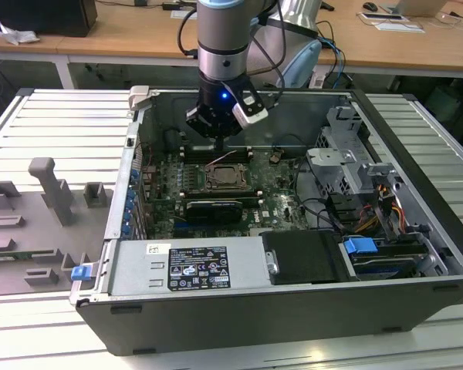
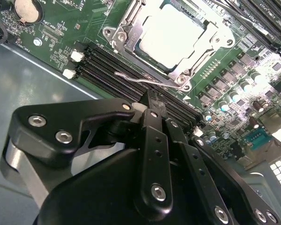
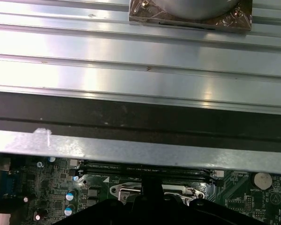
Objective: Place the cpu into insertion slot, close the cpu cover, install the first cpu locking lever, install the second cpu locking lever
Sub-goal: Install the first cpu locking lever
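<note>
The cpu [image 2: 173, 35], pale silver, lies flat in the insertion slot [image 1: 228, 179] on the green board. The cpu cover [image 2: 127, 37], a silver frame, lies down around it. A thin wire locking lever [image 2: 131, 77] with a curled end runs along the socket's edge beside the memory slots. My gripper [image 2: 152, 96] hangs just above that lever, fingers pressed together with nothing between them. In the exterior view the gripper [image 1: 219, 145] stands over the socket's far edge, inside the open computer case. In the first wrist view the gripper [image 3: 152, 185] sits in front of the socket [image 3: 126, 191].
Long black memory slots [image 2: 107, 70] lie between the socket and the case wall [image 3: 140, 150]. A coin battery [image 2: 27, 10] sits on the board. The drive cage [image 1: 347, 154] stands at the exterior view's right, the power supply [image 1: 193, 266] in front, grey fixtures [image 1: 50, 189] at its left.
</note>
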Robot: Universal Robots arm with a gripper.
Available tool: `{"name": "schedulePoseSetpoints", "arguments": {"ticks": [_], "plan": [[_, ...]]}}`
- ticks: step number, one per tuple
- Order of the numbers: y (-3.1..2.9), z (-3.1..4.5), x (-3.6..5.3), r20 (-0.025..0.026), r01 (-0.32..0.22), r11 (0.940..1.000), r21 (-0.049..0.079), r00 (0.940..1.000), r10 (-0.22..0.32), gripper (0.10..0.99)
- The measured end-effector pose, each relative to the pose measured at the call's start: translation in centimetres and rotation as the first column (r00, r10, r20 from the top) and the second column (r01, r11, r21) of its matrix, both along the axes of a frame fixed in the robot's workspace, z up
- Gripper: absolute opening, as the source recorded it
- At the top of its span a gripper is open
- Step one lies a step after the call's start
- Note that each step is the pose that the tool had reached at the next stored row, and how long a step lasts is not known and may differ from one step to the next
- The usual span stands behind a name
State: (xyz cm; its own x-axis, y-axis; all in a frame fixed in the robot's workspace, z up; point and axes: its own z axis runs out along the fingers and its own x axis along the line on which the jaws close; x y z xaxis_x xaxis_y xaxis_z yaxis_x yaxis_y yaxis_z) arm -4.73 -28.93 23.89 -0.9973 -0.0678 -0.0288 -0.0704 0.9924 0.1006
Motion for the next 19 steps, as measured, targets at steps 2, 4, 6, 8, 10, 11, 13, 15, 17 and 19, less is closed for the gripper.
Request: {"name": "schedulePoseSetpoints", "arguments": {"ticks": [2, 4, 6, 8, 10, 11, 13, 15, 17, 19], "plan": [[0.00, -0.05, 0.00, 0.0000, 0.000, 1.0000, 0.000, 1.0000, 0.000, 0.106], [0.00, -0.10, 0.00, -0.0001, 0.000, 1.0000, 0.000, 1.0000, 0.000, 0.106], [0.00, -0.13, 0.00, -0.0001, 0.000, 1.0000, 0.000, 1.0000, 0.000, 0.106], [0.00, -0.16, 0.02, -0.0001, 0.000, 1.0000, 0.000, 1.0000, 0.000, 0.106], [0.00, -0.23, 0.11, 0.0001, 0.000, 1.0000, 0.000, 1.0000, 0.000, 0.106], [0.00, -0.26, 0.14, 0.0001, 0.000, 1.0000, 0.000, 1.0000, 0.000, 0.106], [0.02, -0.46, 0.34, 0.0000, 0.000, 1.0000, 0.000, 1.0000, 0.000, 0.106], [0.05, -0.64, 0.50, 0.0000, -0.002, 1.0000, 0.000, 1.0000, 0.002, 0.106], [0.11, -0.78, 0.75, 0.0000, -0.004, 1.0000, 0.000, 1.0000, 0.004, 0.106], [0.12, -0.88, 0.95, -0.0001, -0.004, 1.0000, 0.000, 1.0000, 0.004, 0.106]]}}
